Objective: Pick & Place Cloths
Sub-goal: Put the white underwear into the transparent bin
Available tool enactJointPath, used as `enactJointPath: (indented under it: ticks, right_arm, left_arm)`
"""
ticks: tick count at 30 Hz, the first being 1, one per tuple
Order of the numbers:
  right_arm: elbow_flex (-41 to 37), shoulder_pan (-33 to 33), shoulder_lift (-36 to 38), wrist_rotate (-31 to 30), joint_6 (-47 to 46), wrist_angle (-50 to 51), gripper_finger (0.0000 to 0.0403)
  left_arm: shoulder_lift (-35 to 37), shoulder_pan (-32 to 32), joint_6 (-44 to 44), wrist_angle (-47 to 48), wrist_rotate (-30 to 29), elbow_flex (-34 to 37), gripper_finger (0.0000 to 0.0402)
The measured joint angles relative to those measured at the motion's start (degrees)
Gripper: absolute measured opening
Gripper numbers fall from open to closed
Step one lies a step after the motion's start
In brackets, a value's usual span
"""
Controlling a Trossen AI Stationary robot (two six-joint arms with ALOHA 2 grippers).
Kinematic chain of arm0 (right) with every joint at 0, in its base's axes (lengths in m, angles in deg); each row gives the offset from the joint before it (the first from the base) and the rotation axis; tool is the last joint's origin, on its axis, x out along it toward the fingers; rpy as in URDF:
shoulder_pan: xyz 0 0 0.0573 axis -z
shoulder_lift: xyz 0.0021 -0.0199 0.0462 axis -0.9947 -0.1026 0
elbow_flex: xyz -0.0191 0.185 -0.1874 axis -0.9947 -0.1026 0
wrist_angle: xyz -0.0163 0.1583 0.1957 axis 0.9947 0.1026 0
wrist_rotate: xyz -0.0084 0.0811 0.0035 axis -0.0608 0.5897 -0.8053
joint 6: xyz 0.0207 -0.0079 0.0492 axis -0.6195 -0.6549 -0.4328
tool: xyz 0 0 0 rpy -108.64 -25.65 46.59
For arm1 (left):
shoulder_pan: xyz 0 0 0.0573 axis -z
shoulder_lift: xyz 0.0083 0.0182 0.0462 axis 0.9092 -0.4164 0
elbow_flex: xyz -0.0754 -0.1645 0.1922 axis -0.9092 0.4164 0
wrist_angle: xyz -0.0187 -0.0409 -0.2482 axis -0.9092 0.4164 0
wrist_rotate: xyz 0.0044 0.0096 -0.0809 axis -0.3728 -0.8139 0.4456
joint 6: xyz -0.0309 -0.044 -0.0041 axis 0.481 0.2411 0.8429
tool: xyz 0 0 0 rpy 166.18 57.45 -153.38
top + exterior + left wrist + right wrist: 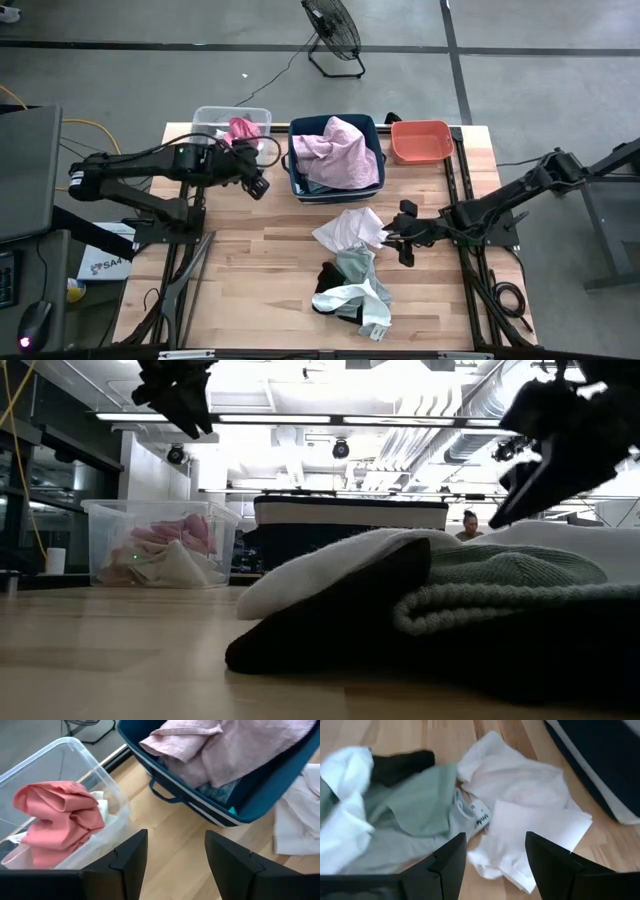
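A loose pile of cloths lies on the table's middle near part: a white cloth (348,230) (530,795), a grey-green cloth (356,268) (415,815), a black piece (327,275) and another white piece (352,300). A light pink cloth (338,150) fills the navy bin (296,170). A pink cloth (241,129) (57,817) lies in the clear bin (205,115). My left gripper (258,185) (175,855) is open and empty, between the clear bin and the navy bin, above the table. My right gripper (400,232) (495,860) is open and empty, just right of the white cloth.
An empty coral bin (421,141) stands at the far right. The navy bin's handle (162,797) faces my left gripper. Bare wood shows at the near left (250,290). Black rails (460,200) run along both table sides. A fan (332,30) stands on the floor beyond.
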Motion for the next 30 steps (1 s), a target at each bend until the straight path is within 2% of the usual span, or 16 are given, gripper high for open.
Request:
enactJointPath:
  ticks: [8, 17, 30]
  right_arm:
    - [-7.32, 0.01, 0.00, -1.65, 0.89, -7.09, 0.0195]
    - [-10.63, 0.78, -1.10, -2.85, 4.58, -13.98, 0.0195]
    - [-10.68, 4.33, -15.67, -2.94, 4.59, -25.99, 0.0195]
  left_arm:
    - [-0.63, 2.63, 1.62, -0.18, -2.36, 0.00, 0.0191]
    - [-1.75, 2.85, 2.84, -0.31, -2.77, -0.06, 0.0191]
    - [-2.12, 2.85, 2.84, -0.26, -2.73, -0.02, 0.0191]
